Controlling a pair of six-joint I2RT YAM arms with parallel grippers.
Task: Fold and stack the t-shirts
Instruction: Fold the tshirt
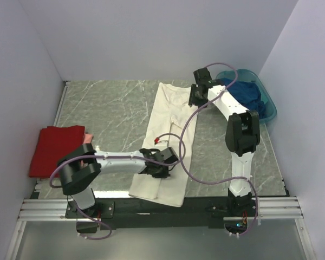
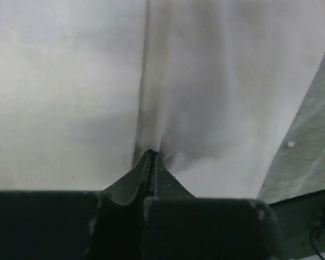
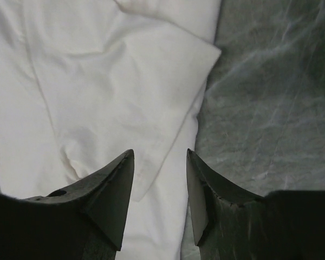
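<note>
The cream-white t-shirt (image 1: 168,141) lies in a long narrow strip down the middle of the table, folded lengthwise. My left gripper (image 1: 161,165) is near its lower part; in the left wrist view (image 2: 150,153) the jaws are shut, pinching a crease of the cream cloth (image 2: 206,108). My right gripper (image 1: 194,97) is open at the shirt's upper right edge; in the right wrist view (image 3: 160,154) the fingers straddle the cloth's edge (image 3: 124,81). The red t-shirt (image 1: 55,149) lies folded at the left. The dark blue t-shirt (image 1: 249,95) sits in the teal basin.
The teal basin (image 1: 269,105) stands at the back right against the wall. White walls enclose the grey marble table (image 1: 108,105). A small red plug on the left arm's cable shows above the cream shirt. Purple cables loop over both arms.
</note>
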